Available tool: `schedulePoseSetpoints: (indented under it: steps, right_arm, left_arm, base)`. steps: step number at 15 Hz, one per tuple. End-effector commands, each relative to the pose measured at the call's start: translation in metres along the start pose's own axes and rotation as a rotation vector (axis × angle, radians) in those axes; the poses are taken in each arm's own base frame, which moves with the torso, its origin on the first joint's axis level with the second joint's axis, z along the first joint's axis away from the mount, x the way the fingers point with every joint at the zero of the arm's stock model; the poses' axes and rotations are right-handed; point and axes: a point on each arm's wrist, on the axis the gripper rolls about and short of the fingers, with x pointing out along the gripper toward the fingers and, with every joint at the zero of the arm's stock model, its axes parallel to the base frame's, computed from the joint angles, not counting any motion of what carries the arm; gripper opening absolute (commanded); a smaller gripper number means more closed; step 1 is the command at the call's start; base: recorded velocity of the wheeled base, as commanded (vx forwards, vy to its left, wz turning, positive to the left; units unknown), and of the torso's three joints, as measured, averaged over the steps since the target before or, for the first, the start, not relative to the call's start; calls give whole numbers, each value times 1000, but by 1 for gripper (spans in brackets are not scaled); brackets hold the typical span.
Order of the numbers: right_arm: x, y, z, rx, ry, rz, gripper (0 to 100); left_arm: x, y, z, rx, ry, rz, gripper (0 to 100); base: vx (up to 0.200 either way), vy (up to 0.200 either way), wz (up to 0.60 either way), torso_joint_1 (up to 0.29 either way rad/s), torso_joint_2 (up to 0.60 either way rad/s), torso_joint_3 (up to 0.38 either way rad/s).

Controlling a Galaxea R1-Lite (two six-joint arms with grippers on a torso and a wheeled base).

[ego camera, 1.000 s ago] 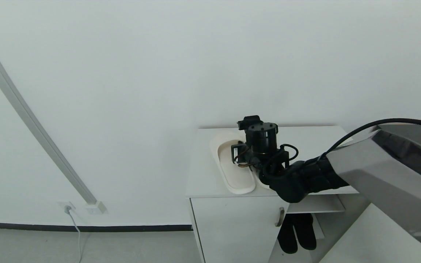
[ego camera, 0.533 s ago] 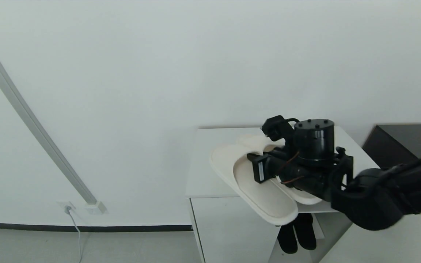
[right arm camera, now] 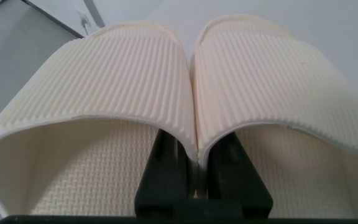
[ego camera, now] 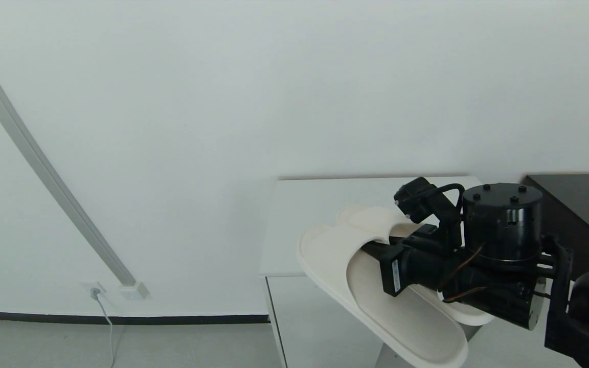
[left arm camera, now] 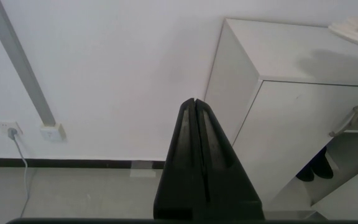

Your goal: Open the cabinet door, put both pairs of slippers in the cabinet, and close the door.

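The cabinet point(ego camera: 299, 230) was found opened, with the black slippers point(left arm camera: 319, 170) already placed low inside it. The cream slippers point(ego camera: 407, 312) were held off its front right corner, pinched at their straps by the right end effector point(right arm camera: 193, 165). Stowing them and shutting the cabinet remained, and the left end effector point(left arm camera: 194, 106) was kept narrow and empty.

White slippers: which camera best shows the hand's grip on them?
Right wrist view: the white slippers lie side by side, inner strap edges pinched in the right hand. Head view shows the pair partly behind the hand; left wrist view catches an edge.
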Motion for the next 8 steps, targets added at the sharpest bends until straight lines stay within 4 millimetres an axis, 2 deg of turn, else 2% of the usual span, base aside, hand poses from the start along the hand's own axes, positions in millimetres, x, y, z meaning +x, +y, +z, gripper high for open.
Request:
schedulePoseSetpoints:
  steps: [1, 2, 8]
  right_arm:
    - [-2, 0, 1, 0, -4, 3, 0]
    - [-3, 1, 0, 0, -1, 4, 0]
    - [-2, 6, -5, -6, 14, 21, 0]
  left_arm:
    - [0, 0, 0, -1, 0, 0, 0]
    - [0, 0, 0, 1, 0, 0, 0]
    - [0, 0, 0, -2, 0, 0, 0]
  base:
    - [0, 0, 0, 0, 0, 0]
    - [0, 0, 0, 0, 0, 0]
    - [-200, 0, 0, 0, 4, 5]
